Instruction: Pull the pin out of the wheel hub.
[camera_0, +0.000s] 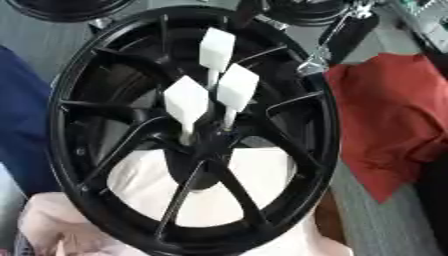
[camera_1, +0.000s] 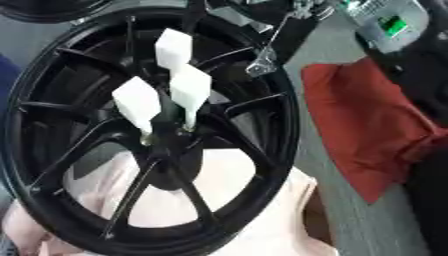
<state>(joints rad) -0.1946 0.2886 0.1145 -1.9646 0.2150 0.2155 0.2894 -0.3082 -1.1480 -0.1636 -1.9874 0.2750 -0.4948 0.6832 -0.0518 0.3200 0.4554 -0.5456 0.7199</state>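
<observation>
We see black wheel hub (camera_0: 188, 135) lying on pale cloth (camera_0: 219, 195) mid-bench, red cloth (camera_0: 394, 125) toward right edge. Three white-headed pins (camera_0: 236, 87) stand in its centre. Robot arm (camera_0: 346, 35) at far edge; fingers' state: cannot tell.

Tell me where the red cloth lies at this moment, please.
The crumpled red cloth lies on the right side of both eye views, beside the right rim of the black spoked wheel, which carries three white block-headed pins at its hub.

Grey surface (camera_0: 385, 225), red cloth (camera_0: 394, 120), pale cloth (camera_1: 289, 220)
</observation>
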